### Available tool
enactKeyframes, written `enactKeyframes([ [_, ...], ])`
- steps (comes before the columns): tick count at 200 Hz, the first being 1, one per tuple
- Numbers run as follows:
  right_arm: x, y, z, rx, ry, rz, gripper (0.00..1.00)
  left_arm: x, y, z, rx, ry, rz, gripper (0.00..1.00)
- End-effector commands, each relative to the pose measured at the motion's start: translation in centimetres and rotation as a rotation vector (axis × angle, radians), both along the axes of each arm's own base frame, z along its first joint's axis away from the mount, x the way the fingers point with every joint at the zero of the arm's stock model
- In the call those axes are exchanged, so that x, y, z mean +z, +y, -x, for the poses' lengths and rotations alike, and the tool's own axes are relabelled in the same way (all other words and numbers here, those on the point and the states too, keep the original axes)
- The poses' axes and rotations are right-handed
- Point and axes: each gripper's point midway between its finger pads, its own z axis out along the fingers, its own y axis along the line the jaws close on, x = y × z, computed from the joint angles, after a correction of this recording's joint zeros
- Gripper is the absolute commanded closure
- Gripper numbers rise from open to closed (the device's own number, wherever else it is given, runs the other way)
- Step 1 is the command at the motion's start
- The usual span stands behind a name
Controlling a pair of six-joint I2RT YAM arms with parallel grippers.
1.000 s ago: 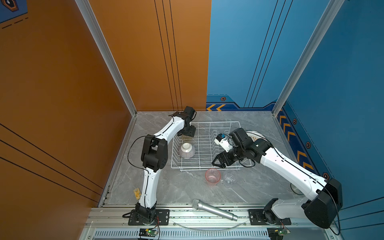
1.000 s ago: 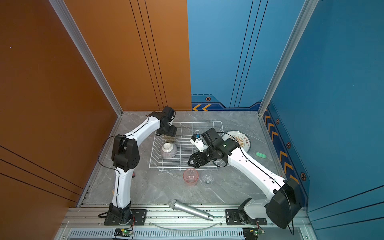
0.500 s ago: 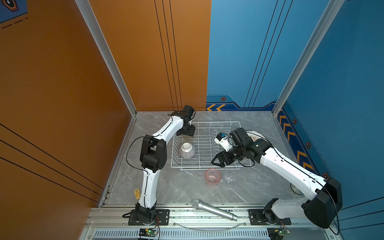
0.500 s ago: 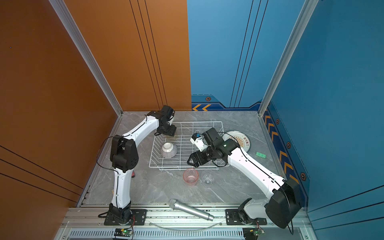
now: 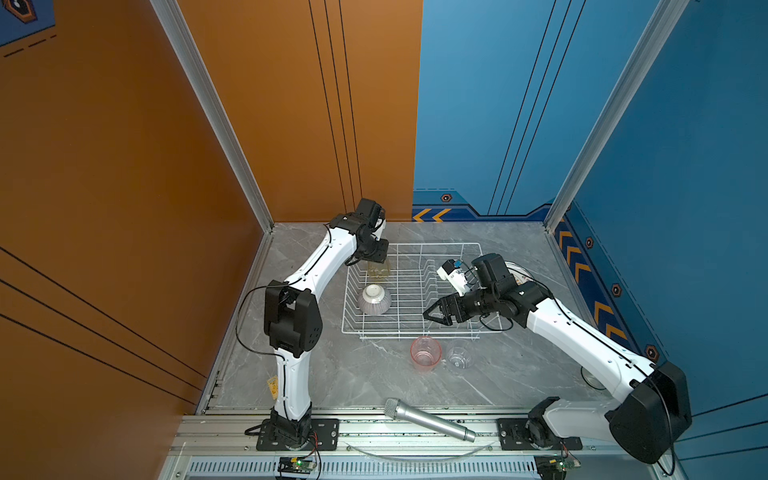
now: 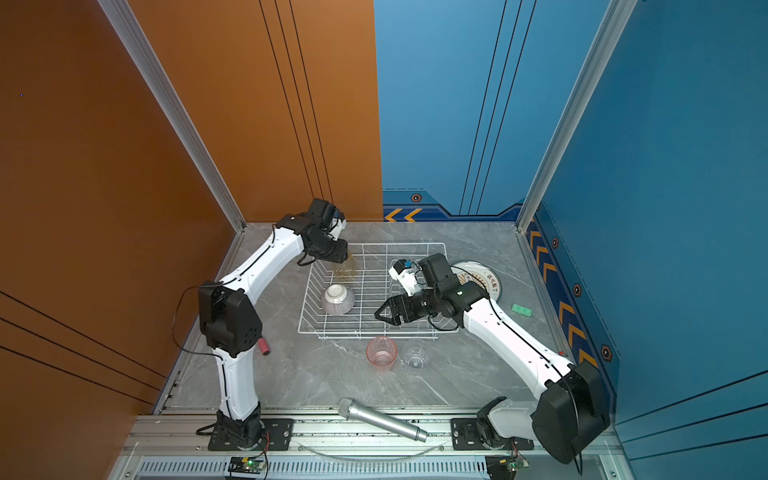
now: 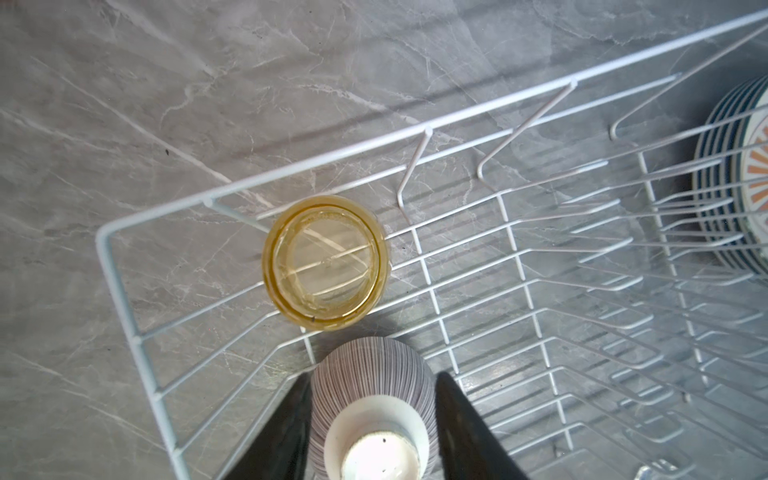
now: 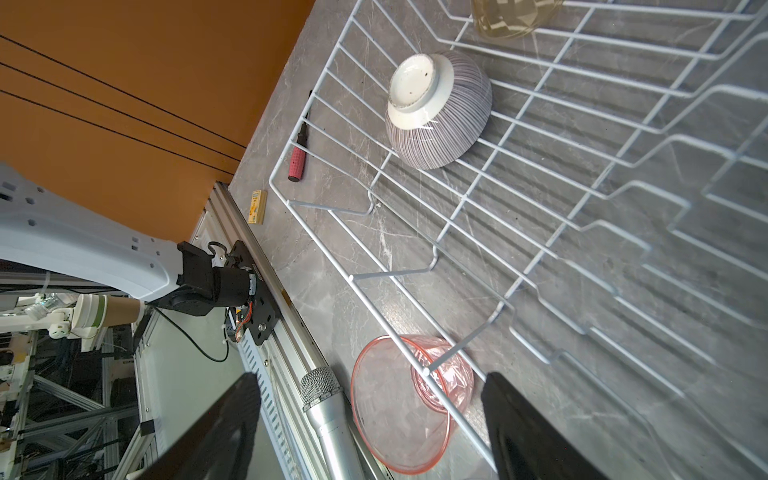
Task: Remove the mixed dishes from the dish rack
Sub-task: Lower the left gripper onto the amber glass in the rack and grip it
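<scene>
The white wire dish rack (image 5: 436, 244) holds an upturned striped bowl (image 5: 374, 299) (image 6: 338, 299) and, behind it, a yellow tumbler (image 5: 378, 271) (image 7: 326, 262). My left gripper (image 5: 376, 259) (image 7: 376, 376) hangs open above the rack's back left. In the left wrist view the bowl (image 7: 370, 382) shows between its spread fingers. My right gripper (image 5: 432, 316) (image 8: 372, 382) is open and empty over the rack's front right. A pink tumbler (image 5: 425, 352) (image 8: 399, 399) and a clear tumbler (image 5: 460, 353) stand on the table before the rack. Stacked plates (image 6: 486, 282) (image 7: 744, 187) lie right of it.
A silver microphone (image 5: 428, 419) (image 8: 328, 411) lies along the front rail. Left of the rack lie a red-handled tool (image 6: 263, 347) (image 8: 297, 160) and a small yellow box (image 5: 273, 384). A green block (image 6: 521, 309) sits right of the plates. Walls close in at the back and sides.
The left arm's elbow has shifted slightly to the left while its gripper stays over the rack's back left. The right arm has barely moved.
</scene>
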Motion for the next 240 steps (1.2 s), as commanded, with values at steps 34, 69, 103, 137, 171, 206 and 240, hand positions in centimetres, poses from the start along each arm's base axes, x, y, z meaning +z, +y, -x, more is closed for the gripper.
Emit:
enactKeyframes([
  [34,1.0,-0.1,0.0,-0.009,-0.012,-0.049,0.18,-1.5,-0.1,-0.7,0.015,0.022,-0.030,0.11],
  [69,1.0,-0.3,-0.2,-0.018,-0.012,-0.049,0.18,-3.3,-0.3,-2.1,0.027,0.039,-0.049,0.07],
  [103,0.8,-0.6,-0.4,-0.032,-0.007,-0.048,0.18,-5.0,-0.3,-3.1,0.044,0.052,-0.069,0.07],
  [137,0.5,-0.9,-0.7,-0.044,-0.003,-0.050,0.18,-6.1,-0.2,-3.8,0.053,0.054,-0.100,0.07],
  [171,0.0,-0.9,-1.0,-0.047,0.010,-0.050,0.18,-7.1,-0.6,-4.3,0.043,0.049,-0.135,0.08],
  [206,-0.4,-1.0,-1.1,-0.052,0.019,-0.047,0.18,-8.1,-0.6,-4.6,0.045,0.054,-0.156,0.18],
  [240,-0.7,-1.2,-1.3,-0.056,0.025,-0.048,0.18,-8.5,-0.4,-4.5,0.043,0.064,-0.170,0.36],
])
